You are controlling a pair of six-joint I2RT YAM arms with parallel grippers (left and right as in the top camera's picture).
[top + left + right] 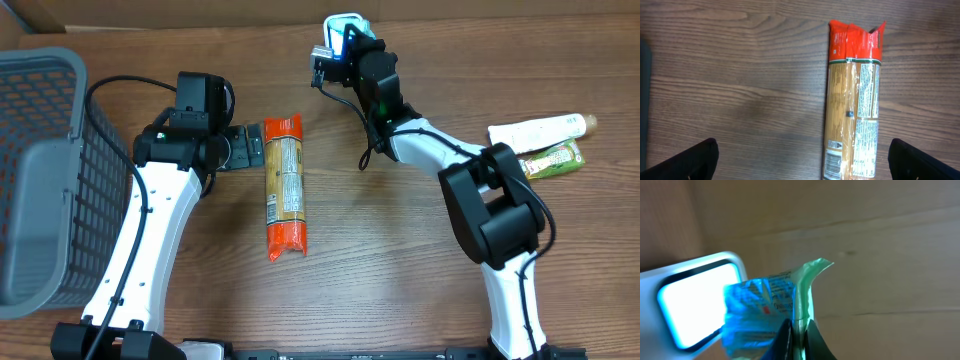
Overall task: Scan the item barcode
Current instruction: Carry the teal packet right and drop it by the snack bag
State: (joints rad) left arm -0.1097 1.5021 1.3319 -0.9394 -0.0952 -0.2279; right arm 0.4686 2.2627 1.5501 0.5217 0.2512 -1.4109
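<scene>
Pinched between the closed fingers of the right gripper: a blue-green packet, raised at the far edge of the table, overlapping the lit window of the white scanner; contact with the window not discernible. Spread wide and holding nothing: the left gripper, low over the wood just left of a pasta pack lying flat lengthwise, red at both ends. At far left, a grey basket. Near the right edge, a white tube beside a green pack.
</scene>
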